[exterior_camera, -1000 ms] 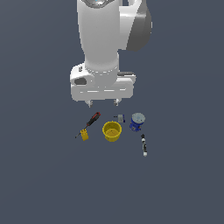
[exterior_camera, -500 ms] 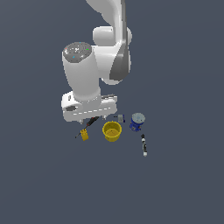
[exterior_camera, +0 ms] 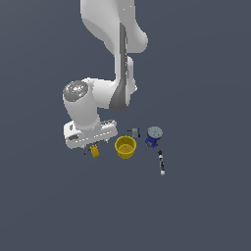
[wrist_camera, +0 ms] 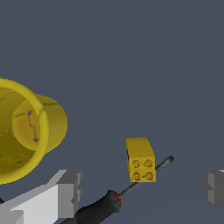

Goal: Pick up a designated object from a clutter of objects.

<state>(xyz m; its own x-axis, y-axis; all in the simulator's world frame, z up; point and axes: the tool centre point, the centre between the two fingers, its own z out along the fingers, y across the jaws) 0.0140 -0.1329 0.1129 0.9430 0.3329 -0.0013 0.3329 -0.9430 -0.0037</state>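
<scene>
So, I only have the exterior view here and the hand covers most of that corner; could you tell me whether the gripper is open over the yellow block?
Observer: Yes. In the wrist view the gripper is open, and the yellow block sits between its fingers, untouched.
Operator: Thank you. Is anything lying against the block?
Observer: The screwdriver does: its thin metal shaft runs right beside the block's lower edge, possibly touching.
Operator: And how does the yellow cup lie?
Observer: The yellow cup is well apart from the block, outside the fingers.
</scene>
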